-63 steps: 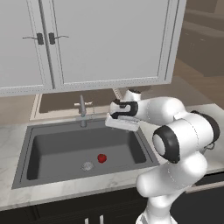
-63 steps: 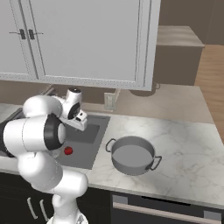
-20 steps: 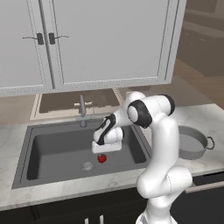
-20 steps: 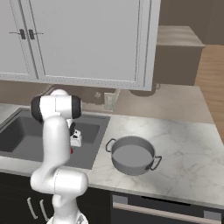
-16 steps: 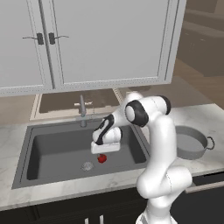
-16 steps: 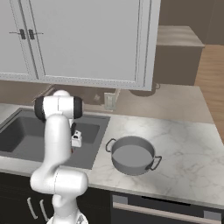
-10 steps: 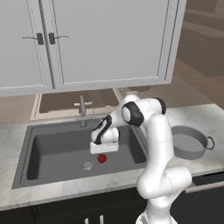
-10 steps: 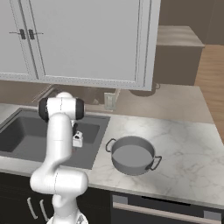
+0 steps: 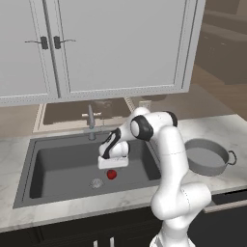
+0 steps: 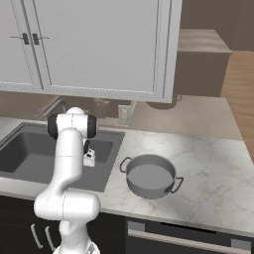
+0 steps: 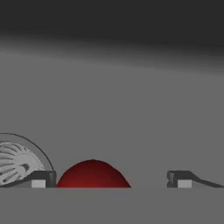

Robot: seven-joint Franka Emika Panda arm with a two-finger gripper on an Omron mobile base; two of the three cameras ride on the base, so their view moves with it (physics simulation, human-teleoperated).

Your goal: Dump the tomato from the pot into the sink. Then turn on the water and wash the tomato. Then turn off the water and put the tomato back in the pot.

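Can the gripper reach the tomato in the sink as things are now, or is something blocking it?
Probably yes. The gripper hangs open just above the tomato on the sink floor. In the hand view the tomato sits between the fingertips, off-centre toward the drain, with nothing in between.

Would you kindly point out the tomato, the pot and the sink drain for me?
tomato (image 9: 112,174), left base view: middle of the red ball on the sink floor.
pot (image 10: 149,178), right base view: its grey inside bottom.
drain (image 9: 96,183), left base view: centre of the round metal grate.
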